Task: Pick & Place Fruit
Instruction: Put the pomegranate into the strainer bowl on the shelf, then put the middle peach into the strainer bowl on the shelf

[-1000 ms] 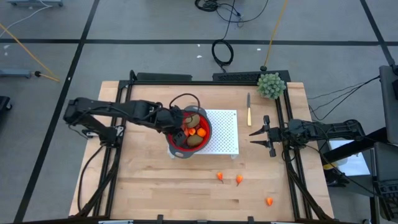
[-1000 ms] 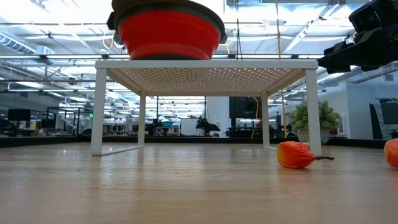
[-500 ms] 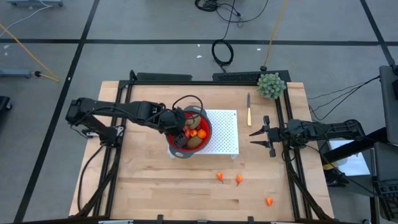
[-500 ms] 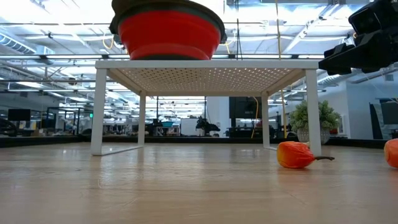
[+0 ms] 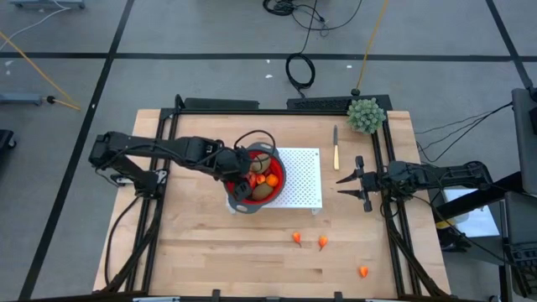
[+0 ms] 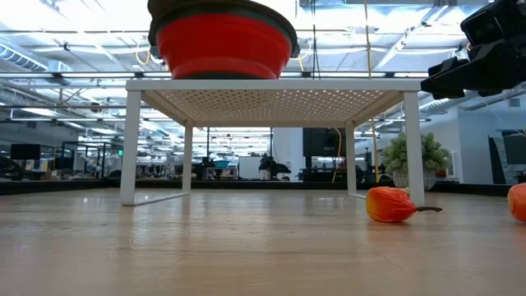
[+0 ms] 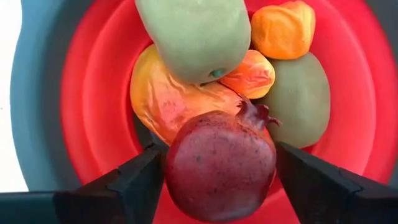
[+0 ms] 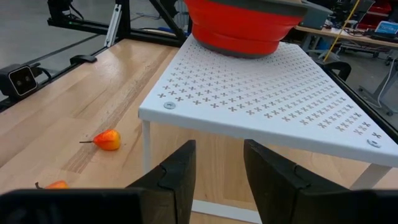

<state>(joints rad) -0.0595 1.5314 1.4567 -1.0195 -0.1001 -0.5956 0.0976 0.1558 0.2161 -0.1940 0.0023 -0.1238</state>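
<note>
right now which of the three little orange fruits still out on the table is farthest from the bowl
The small orange fruit nearest the table's front right corner. The other two lie side by side, closer to the red bowl on the white rack.

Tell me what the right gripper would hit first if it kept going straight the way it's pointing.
Probably the white rack. The right gripper points at the rack's near edge, roughly level with its top, with open jaws and nothing between. Depth is hard to judge.

Fruit (image 7: 219, 165) in bowl (image 5: 277, 178) on rack (image 5: 304, 179)
</note>
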